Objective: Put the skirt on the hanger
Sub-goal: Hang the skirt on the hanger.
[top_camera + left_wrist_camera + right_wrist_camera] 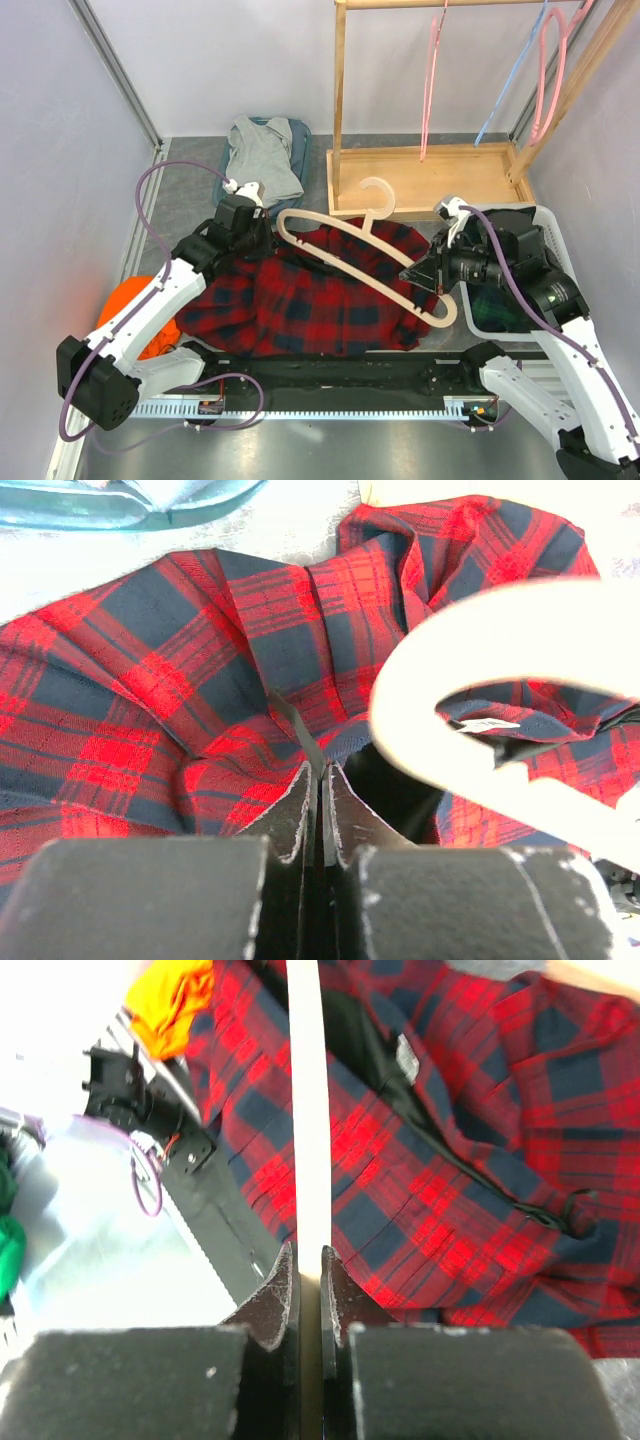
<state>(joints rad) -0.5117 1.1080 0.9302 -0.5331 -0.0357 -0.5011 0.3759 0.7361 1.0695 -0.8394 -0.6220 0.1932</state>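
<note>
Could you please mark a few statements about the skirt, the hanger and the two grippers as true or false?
1. The right gripper is shut on the cream hanger. True.
2. The left gripper is shut on the skirt. True.
3. The skirt hangs in mid-air. False: it lies spread on the table.
4. The orange cloth covers the skirt. False: it lies left of the skirt.

Red-and-navy plaid skirt [290,310], cream hanger [305,1110], orange cloth [130,300], grey garment [265,155]
</note>
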